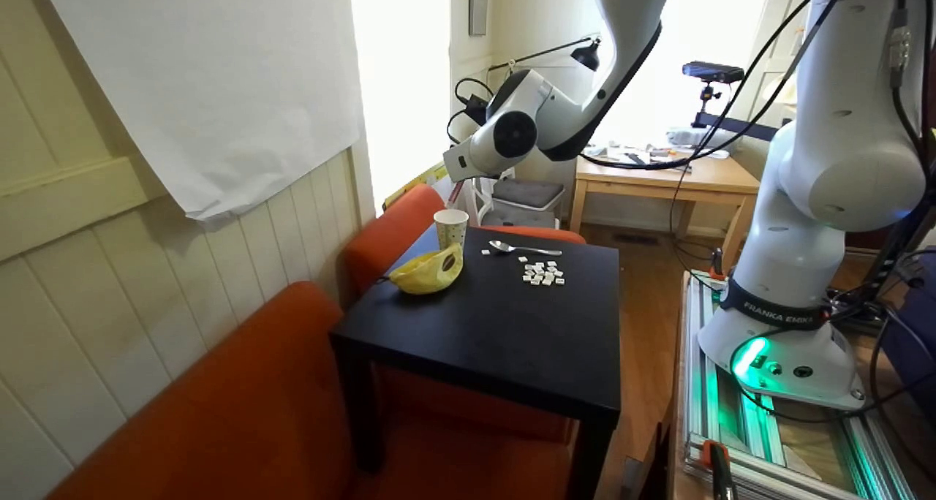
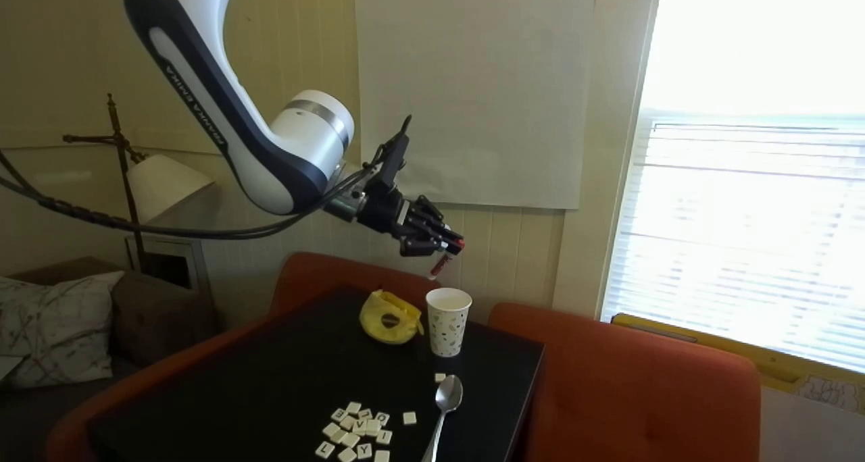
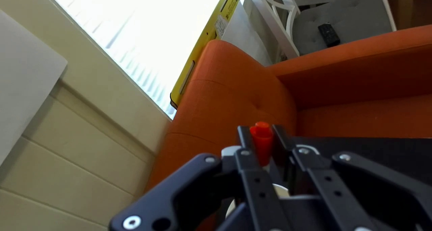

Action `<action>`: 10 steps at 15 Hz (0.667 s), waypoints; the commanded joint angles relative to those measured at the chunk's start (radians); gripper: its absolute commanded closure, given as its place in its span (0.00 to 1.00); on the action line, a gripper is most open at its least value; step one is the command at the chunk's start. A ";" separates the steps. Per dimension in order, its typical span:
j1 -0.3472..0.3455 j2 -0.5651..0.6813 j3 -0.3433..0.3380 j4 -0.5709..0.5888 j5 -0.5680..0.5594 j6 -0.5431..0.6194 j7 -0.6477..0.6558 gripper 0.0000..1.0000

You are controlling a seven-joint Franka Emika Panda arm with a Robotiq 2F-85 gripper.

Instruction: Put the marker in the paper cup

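The red marker is between the fingertips of my gripper [image 3: 262,131], which are shut on it. In an exterior view the marker [image 2: 441,265] hangs tilted from the gripper [image 2: 453,239], its lower white end a little above the cup's rim. The marker's red end [image 3: 262,145] points up in the wrist view. The white patterned paper cup [image 2: 447,327] stands upright near the table's far edge; it also shows in an exterior view [image 1: 451,231]. In the wrist view only part of the cup's rim [image 3: 280,190] shows below the fingers, the rest hidden.
A yellow pouch [image 1: 428,272] lies beside the cup on the black table [image 1: 497,324]. A spoon [image 1: 523,249] and several white letter tiles [image 1: 542,273] lie on the table. Orange seating [image 2: 628,381] and a panelled wall [image 1: 219,295] border the table.
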 commanded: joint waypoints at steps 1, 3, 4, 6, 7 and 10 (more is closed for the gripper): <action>-0.035 -0.001 0.032 0.008 -0.017 -0.006 -0.060 0.95; -0.040 -0.001 0.038 0.008 -0.017 -0.008 -0.073 0.95; -0.042 -0.001 0.040 0.008 -0.022 -0.009 -0.074 0.95; -0.045 -0.002 0.042 0.008 -0.028 -0.010 -0.062 0.95; -0.046 -0.002 0.043 0.008 -0.032 -0.011 -0.058 0.95; -0.044 -0.003 0.046 0.009 -0.045 -0.022 -0.045 0.95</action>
